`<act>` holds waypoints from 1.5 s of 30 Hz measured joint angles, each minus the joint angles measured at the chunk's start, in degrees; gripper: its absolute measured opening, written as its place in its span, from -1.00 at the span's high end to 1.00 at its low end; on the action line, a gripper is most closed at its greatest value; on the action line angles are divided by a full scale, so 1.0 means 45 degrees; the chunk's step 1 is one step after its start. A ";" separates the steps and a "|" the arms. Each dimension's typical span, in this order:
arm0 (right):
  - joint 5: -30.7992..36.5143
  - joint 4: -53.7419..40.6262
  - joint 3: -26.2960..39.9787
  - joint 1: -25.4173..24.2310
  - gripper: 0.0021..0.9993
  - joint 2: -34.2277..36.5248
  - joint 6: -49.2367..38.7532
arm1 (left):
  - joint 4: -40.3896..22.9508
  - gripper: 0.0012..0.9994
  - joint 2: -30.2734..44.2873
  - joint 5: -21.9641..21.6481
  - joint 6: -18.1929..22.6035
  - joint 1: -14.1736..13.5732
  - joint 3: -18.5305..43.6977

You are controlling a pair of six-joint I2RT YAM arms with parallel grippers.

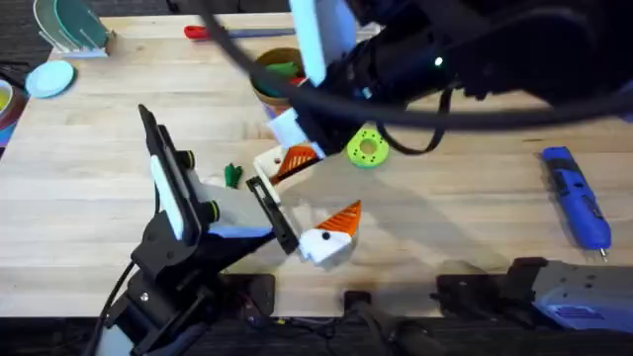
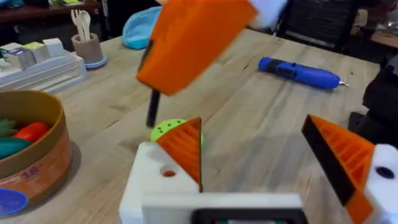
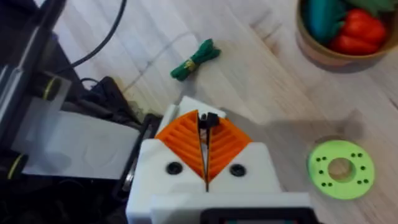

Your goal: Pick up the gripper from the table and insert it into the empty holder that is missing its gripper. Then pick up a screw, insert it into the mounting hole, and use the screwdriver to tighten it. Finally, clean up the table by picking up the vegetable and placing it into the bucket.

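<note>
R gripper (image 3: pixel 205 146) is clamped on a small dark piece at table centre. L gripper (image 2: pixel 273 168) is spread, released. Vegetable (image 1: pixel 232 175) lies left of it; screwdriver (image 1: pixel 577 206) far right; bucket (image 1: pixel 277 74) beyond.

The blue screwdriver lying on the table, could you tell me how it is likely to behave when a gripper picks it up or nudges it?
The screwdriver looks round-bodied and pen-shaped, lying flat on the table, so a sideways nudge would probably roll it. Its body seems smooth and rigid, so the fingers may slip unless they close across the middle. The thin metal bit at one end looks like the delicate part.
</note>
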 joint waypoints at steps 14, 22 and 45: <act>-0.0067 -0.0282 0.0005 0.0322 0.99 0.0052 0.0335 | 0.0000 -0.99 0.0000 -0.0010 0.0345 0.0000 0.0000; -0.0105 -0.0655 0.0005 0.0322 0.99 0.0057 0.0355 | 0.0000 -0.99 -0.0004 -0.0010 0.0384 0.0000 0.0000; -0.0390 -0.0608 0.0049 0.0495 0.99 0.1027 0.0443 | 0.0000 -0.99 0.0000 -0.0015 0.0384 0.0000 0.0000</act>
